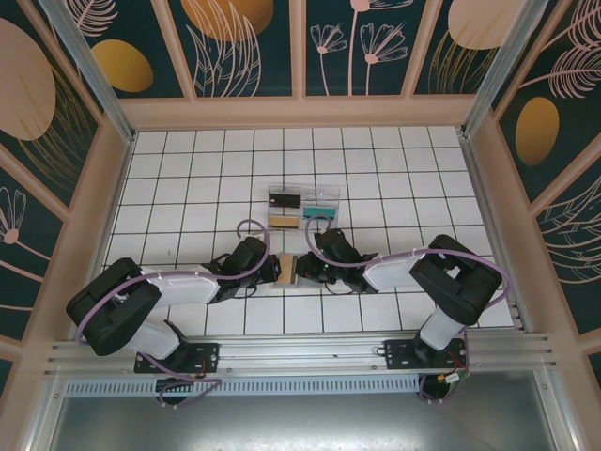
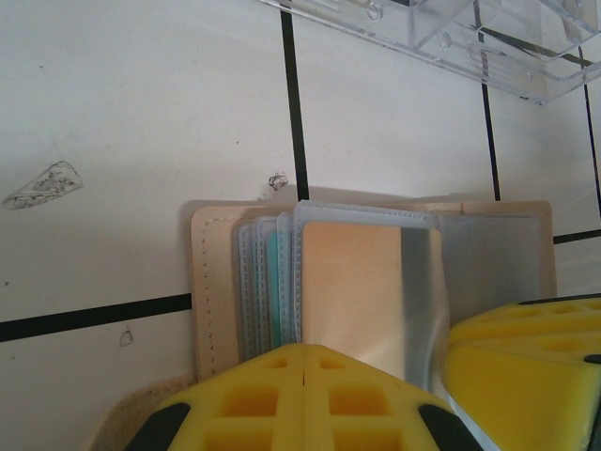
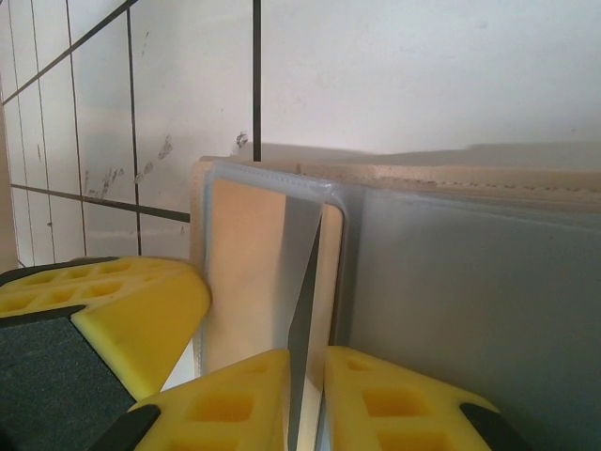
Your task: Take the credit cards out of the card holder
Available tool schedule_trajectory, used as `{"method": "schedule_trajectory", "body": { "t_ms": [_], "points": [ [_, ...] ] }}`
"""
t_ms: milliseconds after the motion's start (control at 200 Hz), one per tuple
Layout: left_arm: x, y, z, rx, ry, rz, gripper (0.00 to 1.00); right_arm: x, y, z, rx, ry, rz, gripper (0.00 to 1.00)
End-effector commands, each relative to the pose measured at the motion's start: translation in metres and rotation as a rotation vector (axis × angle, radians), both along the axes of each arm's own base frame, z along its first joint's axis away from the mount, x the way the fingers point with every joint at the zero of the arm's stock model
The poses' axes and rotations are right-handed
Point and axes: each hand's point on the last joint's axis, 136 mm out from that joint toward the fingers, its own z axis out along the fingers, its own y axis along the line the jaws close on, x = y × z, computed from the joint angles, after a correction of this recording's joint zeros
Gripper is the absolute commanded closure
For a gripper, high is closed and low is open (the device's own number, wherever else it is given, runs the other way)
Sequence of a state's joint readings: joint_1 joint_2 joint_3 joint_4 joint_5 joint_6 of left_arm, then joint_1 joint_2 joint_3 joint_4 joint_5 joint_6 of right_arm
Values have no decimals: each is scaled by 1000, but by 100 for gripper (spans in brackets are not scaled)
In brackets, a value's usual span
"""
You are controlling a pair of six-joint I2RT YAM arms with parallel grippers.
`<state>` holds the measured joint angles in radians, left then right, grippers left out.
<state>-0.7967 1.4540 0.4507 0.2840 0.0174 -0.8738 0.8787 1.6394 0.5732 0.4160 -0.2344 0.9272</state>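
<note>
The card holder (image 1: pixel 288 270) lies open on the tiles between both grippers, tan outside (image 2: pixel 214 282) with clear sleeves fanned over it. A peach credit card (image 2: pixel 352 291) sits in the top sleeve (image 3: pixel 246 272). My left gripper (image 2: pixel 305 362) is shut at the near edge of the sleeves, and their edge runs under its fingertips. My right gripper (image 3: pixel 306 376) is part open around a thin grey card (image 3: pixel 308 282) that stands tilted out of the sleeve. Its yellow finger (image 2: pixel 526 357) shows beside the holder. The left finger (image 3: pixel 103 315) touches the sleeve's edge.
A clear plastic compartment tray (image 1: pixel 302 207) with several small items stands just beyond the holder, and its edge (image 2: pixel 451 38) is close ahead of the left gripper. White tiled floor surrounds it, bounded by patterned walls and a rail at the near edge.
</note>
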Motion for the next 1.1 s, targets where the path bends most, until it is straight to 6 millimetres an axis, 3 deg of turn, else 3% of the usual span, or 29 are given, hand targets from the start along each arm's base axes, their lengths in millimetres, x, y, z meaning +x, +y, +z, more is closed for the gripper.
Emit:
{"method": "schedule_trajectory", "body": {
  "t_ms": [0, 165, 310, 746, 931, 986, 1096],
  "points": [
    [-12, 6, -18, 42, 73, -14, 98, -5, 3, -5, 17, 28, 10, 81],
    [-12, 5, -18, 41, 75, -17, 98, -4, 7, -2, 34, 28, 18, 84],
    [-12, 5, -17, 40, 75, -17, 98, -4, 5, -1, 34, 27, 13, 100],
    [-10, 12, -20, 84, 68, 0, 99, 3, -19, 10, 12, -11, -37, 100],
    [-9, 9, -19, 78, 69, -6, 99, 0, -11, 14, 50, -12, -1, 100],
    [-9, 8, -19, 77, 70, -7, 99, 0, -8, 15, 54, -11, 4, 91],
    [-9, 8, -19, 76, 70, -10, 99, 0, -1, 14, 60, -8, 23, 89]
  ]
}}
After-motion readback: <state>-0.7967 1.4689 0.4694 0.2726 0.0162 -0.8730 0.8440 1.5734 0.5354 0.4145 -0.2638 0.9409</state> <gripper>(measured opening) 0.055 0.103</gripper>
